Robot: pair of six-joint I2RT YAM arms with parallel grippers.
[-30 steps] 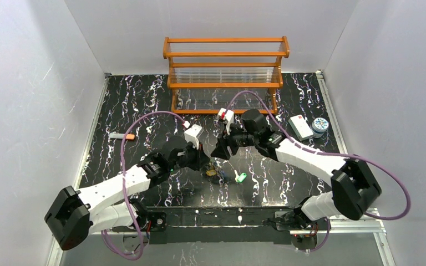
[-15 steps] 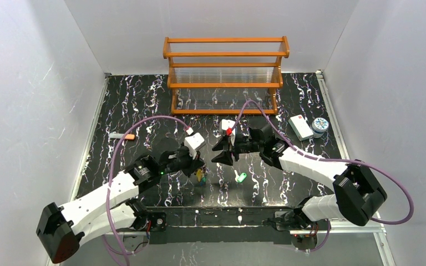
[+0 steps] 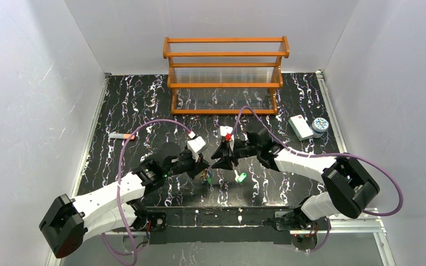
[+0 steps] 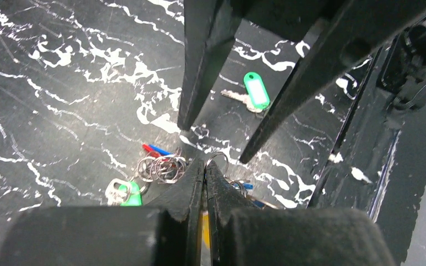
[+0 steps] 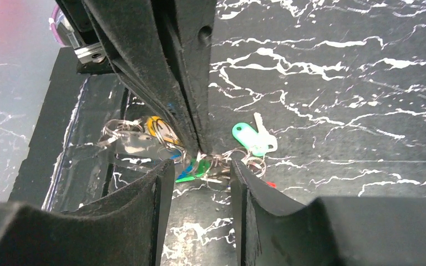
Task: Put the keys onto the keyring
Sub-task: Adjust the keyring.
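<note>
Between the parted fingers of the right gripper (image 5: 199,166), the left gripper (image 4: 204,167) is pinched shut on the thin wire of the keyring (image 4: 217,157), tagged keys (image 4: 130,193) bunched just beside its tips. A green-tagged key (image 4: 255,91) lies loose beyond them. Threading looks partway done; next, the right fingers likely need to nip the ring.

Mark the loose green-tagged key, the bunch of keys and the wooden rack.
loose green-tagged key (image 4: 256,90): left wrist view, on its green plastic tag.
bunch of keys (image 4: 163,167): left wrist view, on the cluster of small rings.
wooden rack (image 3: 226,85): top view, on a wooden crossbar.
</note>
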